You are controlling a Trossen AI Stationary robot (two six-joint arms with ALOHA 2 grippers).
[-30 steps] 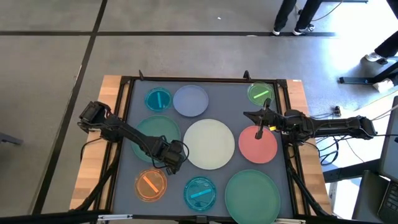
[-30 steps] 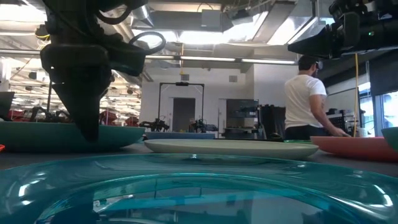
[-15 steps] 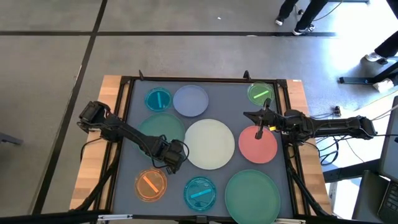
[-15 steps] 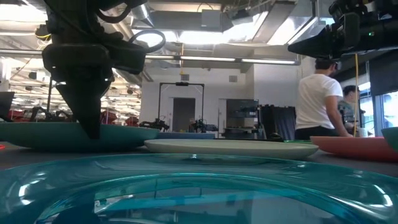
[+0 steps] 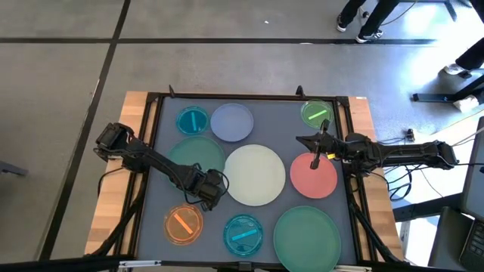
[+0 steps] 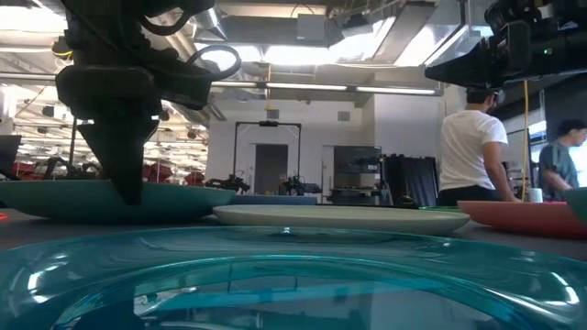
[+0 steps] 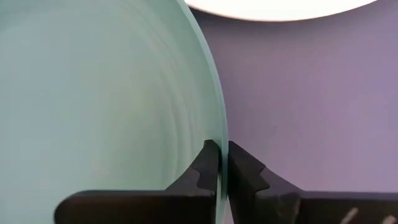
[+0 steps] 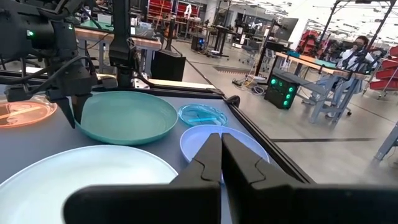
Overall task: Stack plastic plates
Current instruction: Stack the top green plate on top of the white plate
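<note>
Grey counter point(image 5: 151, 227) holds spread plates; left pincer point(image 7: 222, 163) clamps green plate point(image 7: 93, 99) rim beside cream plate point(image 5: 254, 175). Right pincer point(image 8: 220, 155), apparently closed empty, hovers above pink plate point(image 5: 314, 179).

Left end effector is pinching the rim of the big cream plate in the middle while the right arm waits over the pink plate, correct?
Not quite. The left end effector is pinching the rim of the large green plate, as the left wrist view shows; the cream plate lies beside it untouched. The right end effector does wait by the pink plate.
</note>
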